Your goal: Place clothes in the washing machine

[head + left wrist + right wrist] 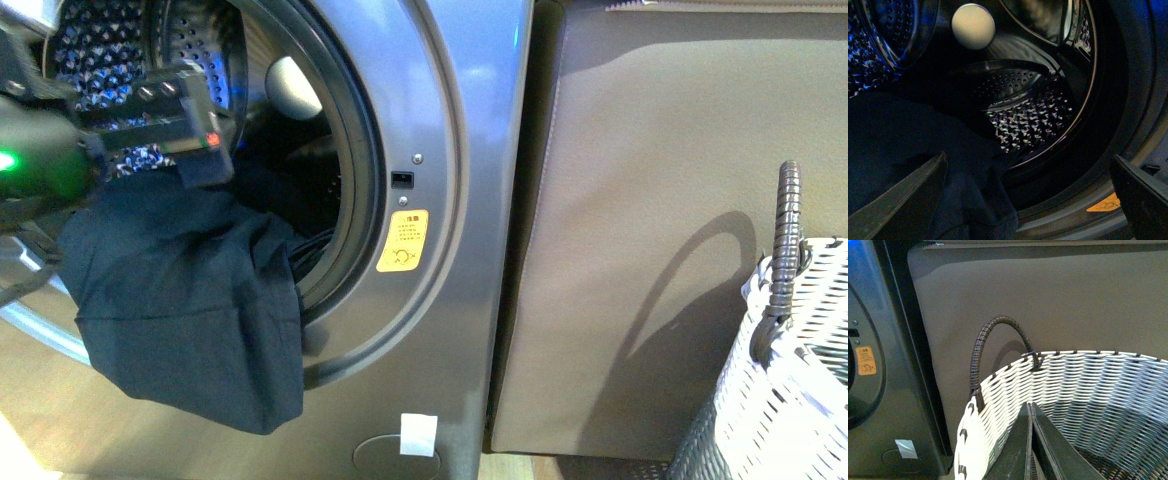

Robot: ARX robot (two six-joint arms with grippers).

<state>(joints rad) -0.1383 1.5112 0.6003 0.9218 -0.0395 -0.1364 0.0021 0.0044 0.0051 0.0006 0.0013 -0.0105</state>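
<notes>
Jaws wide apart (left), beside clothes.

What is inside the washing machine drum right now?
Part of the dark clothes lies over the washing machine door rim, the rest hanging outside. The perforated drum wall shows; the garment hides the drum's bottom.

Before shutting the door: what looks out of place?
The clothes hang out over the washing machine's porthole rim, draping down its front rather than lying inside the drum.
</notes>
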